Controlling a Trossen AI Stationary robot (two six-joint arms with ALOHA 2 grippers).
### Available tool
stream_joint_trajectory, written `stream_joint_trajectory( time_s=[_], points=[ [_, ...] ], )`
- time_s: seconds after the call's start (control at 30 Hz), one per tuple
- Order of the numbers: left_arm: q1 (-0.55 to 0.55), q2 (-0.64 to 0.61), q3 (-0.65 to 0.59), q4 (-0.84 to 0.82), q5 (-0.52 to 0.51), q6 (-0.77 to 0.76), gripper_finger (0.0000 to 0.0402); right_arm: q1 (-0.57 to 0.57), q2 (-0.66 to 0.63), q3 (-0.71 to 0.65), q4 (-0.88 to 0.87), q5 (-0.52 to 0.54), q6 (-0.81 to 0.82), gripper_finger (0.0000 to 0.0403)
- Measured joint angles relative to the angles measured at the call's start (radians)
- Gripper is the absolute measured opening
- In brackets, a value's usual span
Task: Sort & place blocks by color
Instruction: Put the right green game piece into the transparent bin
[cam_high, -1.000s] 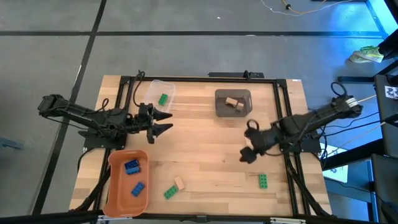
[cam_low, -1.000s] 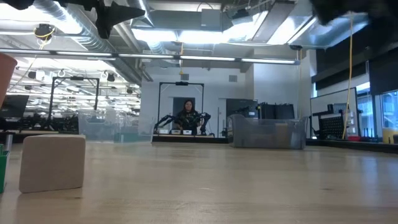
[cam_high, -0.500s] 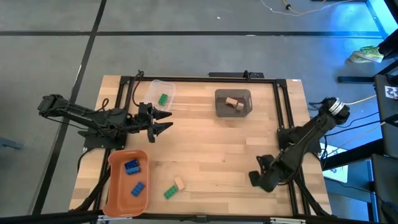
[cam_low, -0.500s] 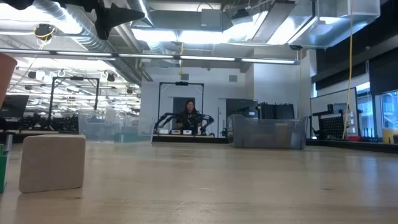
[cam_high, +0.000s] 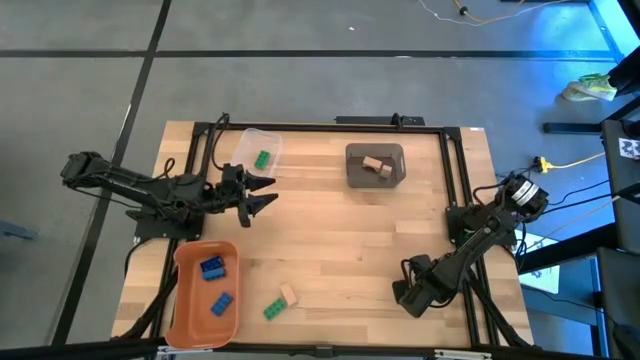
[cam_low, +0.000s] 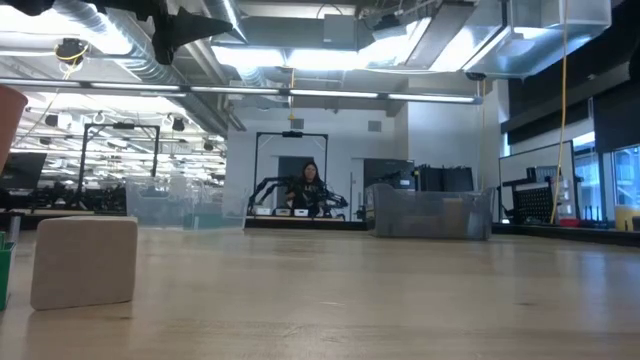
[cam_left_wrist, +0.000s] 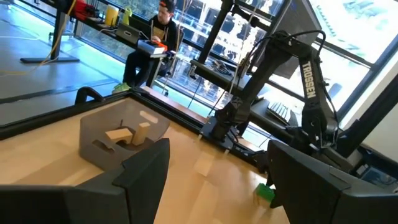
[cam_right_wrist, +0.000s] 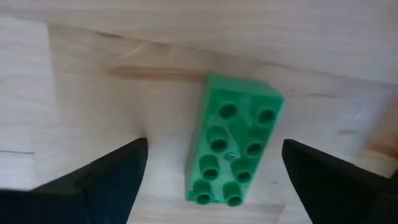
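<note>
Tabletop (cam_high: 330, 230) of pale wood carries everything, with a dark frame running round its edges. The left arm (cam_high: 130, 190) reaches in from the left edge, its hand (cam_high: 262, 195) hanging with fingers spread just beside the clear bin. The right arm (cam_high: 490, 225) bends down along the right edge, and its hand (cam_high: 410, 297) sits low over the wood near the front right corner, fingers spread wide.

In the right wrist view a green block (cam_right_wrist: 235, 148) lies flat, studs up, directly between those spread fingers (cam_right_wrist: 109, 177), touching neither of them.

The orange bin (cam_high: 205, 292) stands at the front left corner and holds three blue blocks (cam_high: 212, 267). The clear bin (cam_high: 256, 152) is near the back edge, left of the middle, with one green block (cam_high: 261, 158) inside. The grey bin (cam_high: 375, 165) stands near the middle of the back edge and holds tan blocks (cam_high: 373, 165).

Loose on the wood near the front edge, left of the middle, a tan block (cam_high: 289, 294) and another green block (cam_high: 272, 309) lie just beside each other.

Beyond the tabletop, in the low view, a person (cam_low: 308, 185) sits at a far desk.
</note>
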Motion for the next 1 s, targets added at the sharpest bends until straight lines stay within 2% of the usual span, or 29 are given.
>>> stream_joint_trajectory(
  time_s=[0.1,0.17,0.23,0.37,0.4,0.53,0.63,0.73,0.8,0.9,1.0],
  points=[
    [0.0,0.0,0.0,0.0,0.0,0.0,0.0261,0.0,0.008,0.0,0.015,0.0,-0.001,0.0348],
    [0.0,0.0,0.0,0.0,-0.002,0.0,0.0261,-0.001,0.012,0.0,0.02,0.001,-0.001,0.0316],
    [0.0,0.0,0.0,0.0,-0.004,0.0,0.0261,-0.001,0.012,-0.01,0.04,0.006,-0.002,0.0269],
    [0.0,0.0,0.0,0.001,-0.007,0.0,0.0261,-0.002,-0.002,-0.031,0.066,0.015,-0.032,0.0144],
    [0.0,0.0,0.0,0.001,-0.008,0.0,0.0261,-0.001,-0.008,-0.032,0.062,0.023,-0.056,0.0135],
    [0.0,0.0,0.0,0.021,0.002,-0.047,0.0261,-0.017,-0.049,-0.039,0.035,0.119,-0.158,0.014],
    [0.0,0.0,0.0,0.037,0.038,-0.118,0.0261,-0.056,-0.114,-0.037,0.058,0.264,-0.279,0.014],
    [0.0,0.0,0.0,0.037,0.035,-0.158,0.0261,-0.127,-0.192,-0.037,0.117,0.426,-0.48,0.014],
    [0.0,0.002,0.0,0.038,0.037,-0.159,0.0261,-0.196,-0.24,-0.037,0.19,0.496,-0.65,0.014],
    [0.005,0.026,0.01,0.03,0.039,-0.164,0.0261,-0.313,-0.282,-0.037,0.344,0.495,-0.929,0.014],
    [0.035,0.072,0.043,0.039,0.038,-0.276,0.0261,-0.425,-0.292,-0.024,0.492,0.45,-1.179,0.014]
  ],
)
